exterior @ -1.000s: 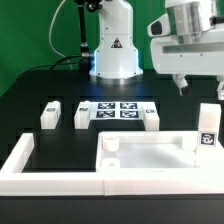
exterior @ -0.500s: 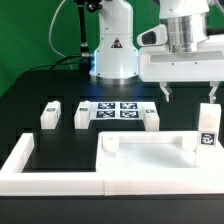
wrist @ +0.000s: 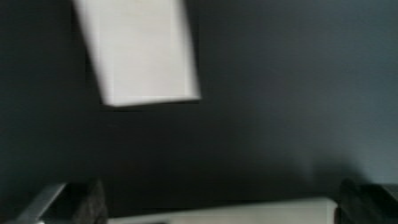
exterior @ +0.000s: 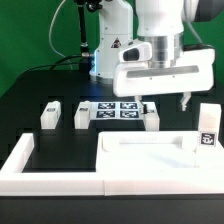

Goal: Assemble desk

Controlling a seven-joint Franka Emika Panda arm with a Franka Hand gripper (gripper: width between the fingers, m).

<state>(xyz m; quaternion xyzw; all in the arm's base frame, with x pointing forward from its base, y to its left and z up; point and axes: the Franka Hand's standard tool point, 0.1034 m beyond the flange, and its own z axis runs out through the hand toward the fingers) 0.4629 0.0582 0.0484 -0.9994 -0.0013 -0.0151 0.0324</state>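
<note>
The gripper (exterior: 161, 100) hovers empty, fingers spread wide, just over a leg (exterior: 151, 119) beside the marker board (exterior: 118, 110), while the desk panel (exterior: 150, 160) lies in the foreground. Looks like leg pickup: next, line up, lower, close.

Arm (exterior: 160, 25) points straight down, jaws spread wide.

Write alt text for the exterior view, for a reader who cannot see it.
The white arm's open end effector hovers empty above the black table, near the marker board. The rimmed white desk panel lies in front; three block legs lie beside the board, and a fourth leg stands at the exterior view's right.
</note>
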